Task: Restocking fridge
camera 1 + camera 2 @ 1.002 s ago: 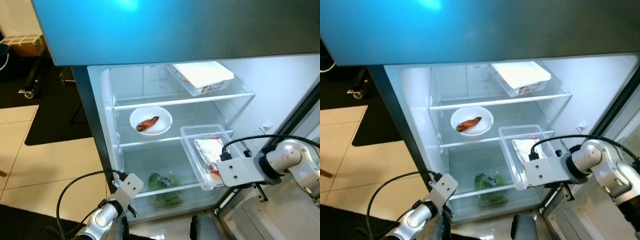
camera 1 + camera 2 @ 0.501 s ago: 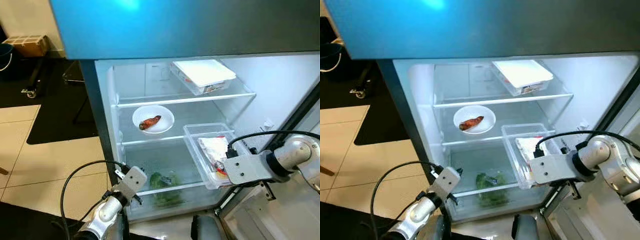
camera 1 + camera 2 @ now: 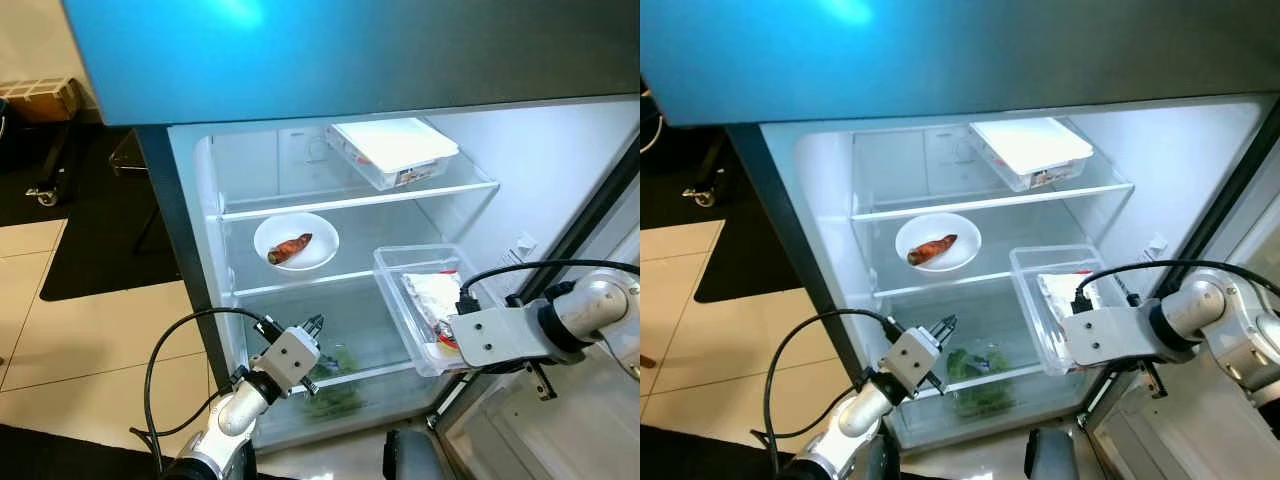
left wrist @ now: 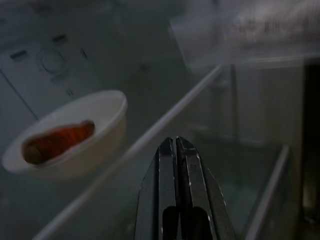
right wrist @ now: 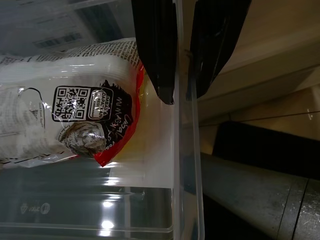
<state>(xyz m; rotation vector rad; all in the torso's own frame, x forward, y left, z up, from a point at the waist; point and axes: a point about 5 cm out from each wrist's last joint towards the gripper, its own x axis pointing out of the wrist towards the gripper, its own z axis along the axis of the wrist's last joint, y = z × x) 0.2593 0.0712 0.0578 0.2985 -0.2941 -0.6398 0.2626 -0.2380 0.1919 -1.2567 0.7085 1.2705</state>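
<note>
The fridge stands open. A clear plastic bin (image 3: 393, 300) holding a white printed packet (image 3: 432, 297) sticks out from the middle shelf on the right. My right gripper (image 5: 182, 92) is shut on the bin's near wall (image 5: 186, 145), one finger inside and one outside. My left gripper (image 3: 313, 324) is raised in front of the lower compartment, just left of a bag of green vegetables (image 3: 336, 386). Its fingers (image 4: 176, 150) are shut on nothing and point into the fridge below a white bowl (image 3: 295, 242) with a reddish-brown piece of food (image 4: 57, 141).
A clear container with a white lid (image 3: 392, 150) sits on the glass top shelf (image 3: 280, 205). The fridge door (image 3: 590, 220) stands open on the right, close to my right arm. Tiled floor and a dark mat (image 3: 90, 250) lie to the left.
My left arm has risen and reached forward to the front of the lower compartment. My right gripper keeps its hold on the bin. The camera has shifted a little.
</note>
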